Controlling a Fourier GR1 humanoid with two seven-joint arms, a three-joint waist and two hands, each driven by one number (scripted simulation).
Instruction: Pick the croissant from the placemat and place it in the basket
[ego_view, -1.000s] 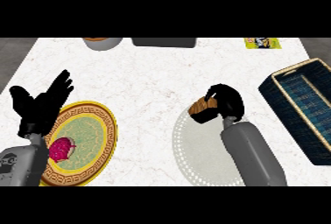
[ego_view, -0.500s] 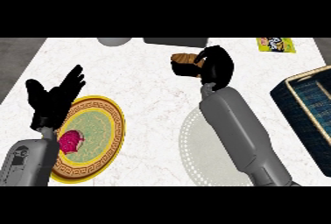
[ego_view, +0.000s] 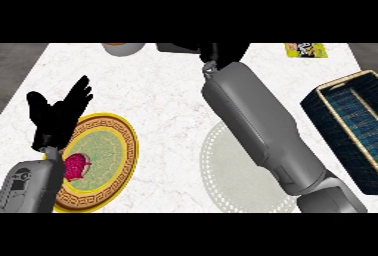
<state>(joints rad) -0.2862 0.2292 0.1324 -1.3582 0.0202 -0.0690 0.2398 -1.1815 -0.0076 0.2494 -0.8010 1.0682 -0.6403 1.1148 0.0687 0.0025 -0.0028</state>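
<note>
My right hand (ego_view: 224, 51) is far out at the counter's back edge, partly cut off by the view's top, with its grey forearm (ego_view: 255, 115) stretched across the middle. It stays curled as it was round the croissant, which the hand now hides. The round white placemat (ego_view: 240, 175) lies bare under the forearm. At the right edge stands the dark blue basket (ego_view: 353, 122) with a tan rim, well apart from the hand. My left hand (ego_view: 57, 111) rests open at the left, fingers up.
A yellow patterned plate (ego_view: 103, 160) with a red-pink item (ego_view: 75, 166) lies at the lower left. Along the back edge are a bowl (ego_view: 122, 48), a dark grey object (ego_view: 177, 47) next to my right hand, and a yellow packet (ego_view: 305, 49).
My right hand has carried the croissant up off the placemat and away toward the counter's back edge; the croissant is no longer visible. The view has shifted. The left hand has stayed open.
</note>
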